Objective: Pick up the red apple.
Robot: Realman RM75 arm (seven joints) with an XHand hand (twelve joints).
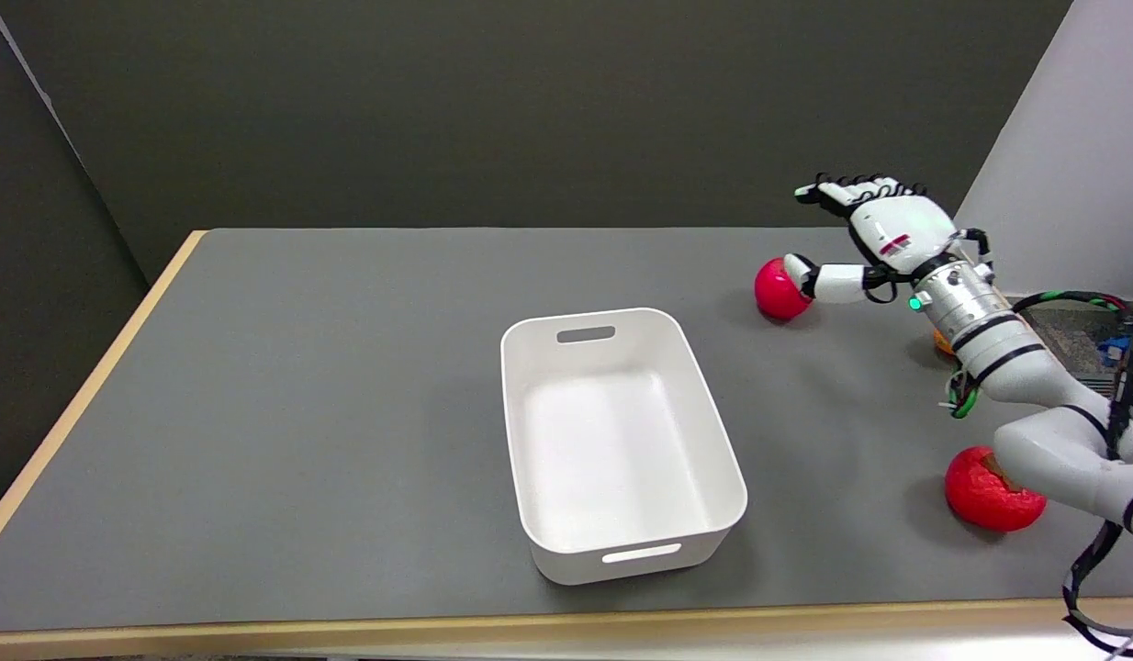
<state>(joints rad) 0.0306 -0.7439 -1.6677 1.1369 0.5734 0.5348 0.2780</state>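
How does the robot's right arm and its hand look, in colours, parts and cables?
The right arm has smooth white rounded shells, with thin black bands around its segments. Its wrist is a silver metal cylinder with a small green light. The right hand is white with black parts between the fingers, and carries a small red label on its back. Green and black cables hang beside the forearm.

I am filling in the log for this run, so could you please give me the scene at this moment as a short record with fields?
target: red apple, on the table, far right
right hand: open, fingers spread, thumb at the apple's right side; contact cannot be told
apple state: resting on the table, not lifted
bin: white bin, centre of the table, nothing visible inside
other fruit: red persimmon near right, partly behind the arm; orange fruit almost hidden by the wrist
task stage: grasp not yet closed
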